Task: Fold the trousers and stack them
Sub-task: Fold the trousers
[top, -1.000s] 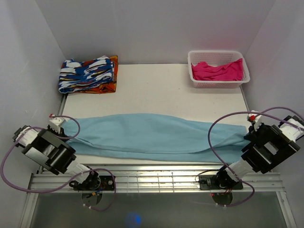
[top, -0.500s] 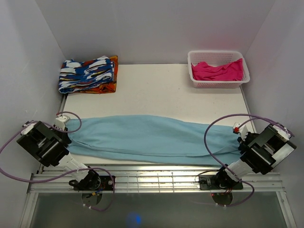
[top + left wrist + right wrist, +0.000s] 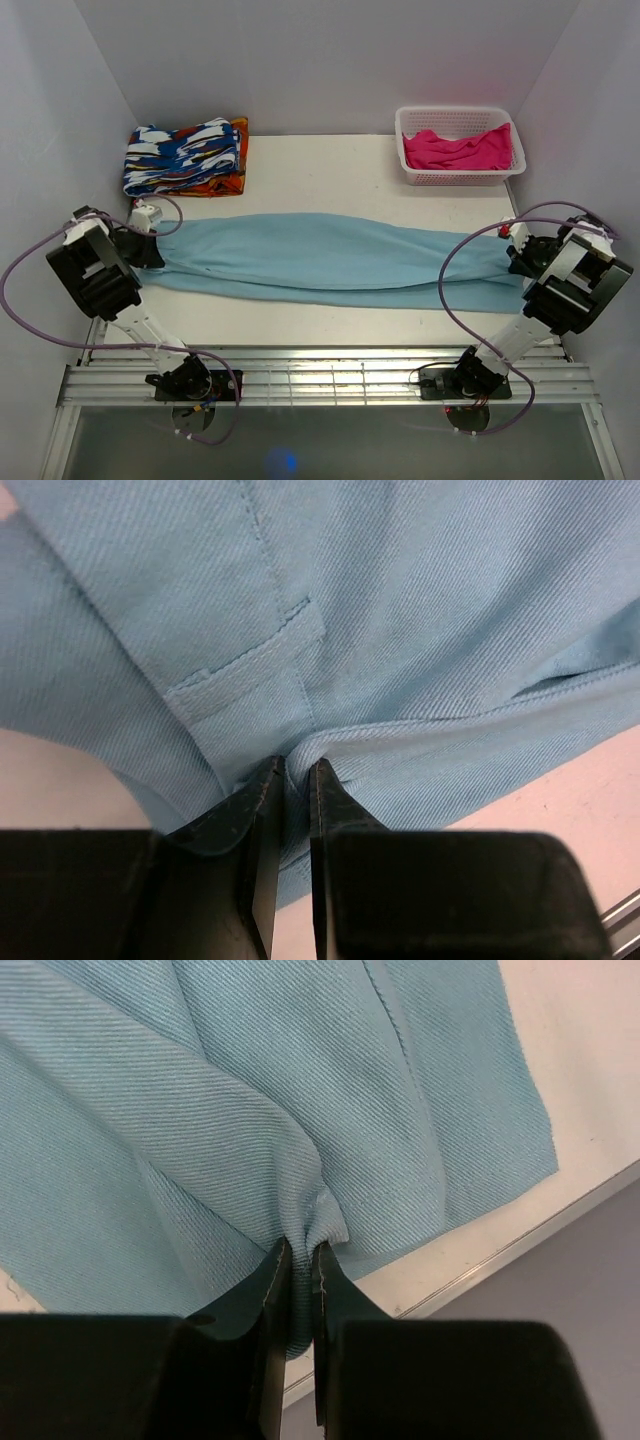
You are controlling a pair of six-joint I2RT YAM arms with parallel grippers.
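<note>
Same build on both sides: left arm (image 3: 98,280) and right arm (image 3: 572,285) are chunky black blocks on white links. Each has a looping purple cable (image 3: 444,285) and a black base (image 3: 190,384) at the bottom of the frame. Left end effector (image 3: 292,770) and right end effector (image 3: 298,1252) have matte black fingers (image 3: 252,825) tapering to thin tips.

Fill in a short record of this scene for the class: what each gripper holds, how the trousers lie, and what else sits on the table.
Left gripper: shut on the trousers, pinching cloth near a belt loop
Right gripper: shut on the trousers, pinching a fold at the leg end
Trousers: stretched lengthwise across the table, between the two arms
Far left corner: folded patterned cloth
Far right corner: white basket holding a pink garment
</note>
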